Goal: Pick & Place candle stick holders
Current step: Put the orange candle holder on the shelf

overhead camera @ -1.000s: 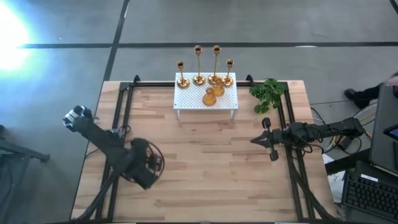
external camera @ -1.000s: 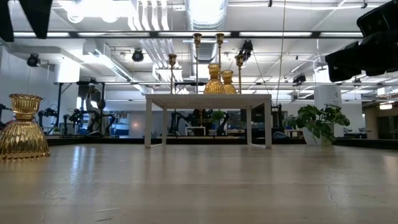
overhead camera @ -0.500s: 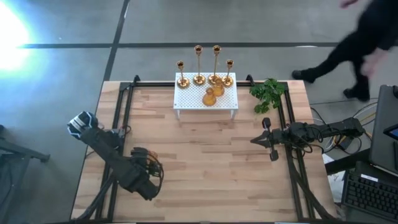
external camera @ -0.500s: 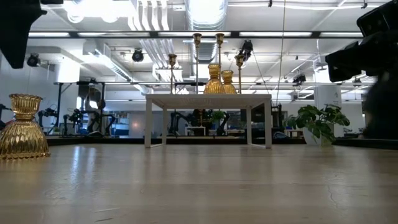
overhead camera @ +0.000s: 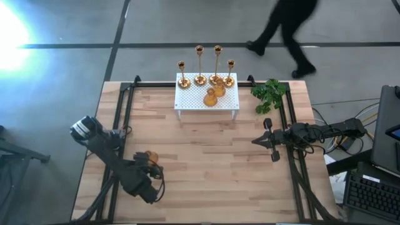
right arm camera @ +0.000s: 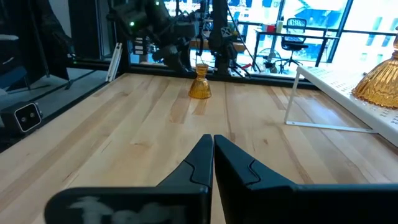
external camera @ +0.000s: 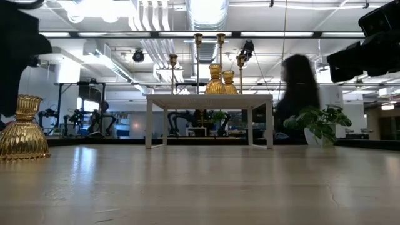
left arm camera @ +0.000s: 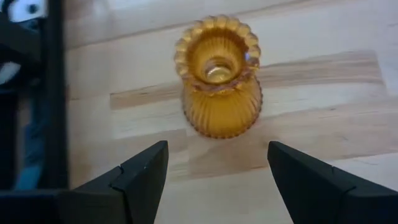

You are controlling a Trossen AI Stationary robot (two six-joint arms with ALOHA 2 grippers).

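Observation:
One squat ribbed gold candle stick holder point(left arm camera: 217, 74) stands upright on its base on the wooden table at the near left; it also shows in the high view point(overhead camera: 150, 156) and the low view point(external camera: 24, 128). My left gripper point(left arm camera: 217, 165) hovers above it, open and empty, one finger on either side, and shows in the high view point(overhead camera: 151, 170) too. Several more holders, tall point(overhead camera: 199, 65) and squat point(overhead camera: 211, 97), stand on the white perforated stand point(overhead camera: 190, 100). My right gripper point(overhead camera: 256, 141) waits shut at the right, touching nothing point(right arm camera: 212, 146).
A green plant sprig point(overhead camera: 270, 94) lies at the far right beside the stand. Black frame rails point(overhead camera: 122, 112) run along both table sides. A person point(overhead camera: 287, 28) walks on the floor beyond the far edge. Bare wood lies between the stand and the near edge.
My left gripper has come down and drawn back toward the table's near edge, so the squat holder now shows beside it in the high view. The holder has stayed where it stood. A person has walked leftward beyond the far edge.

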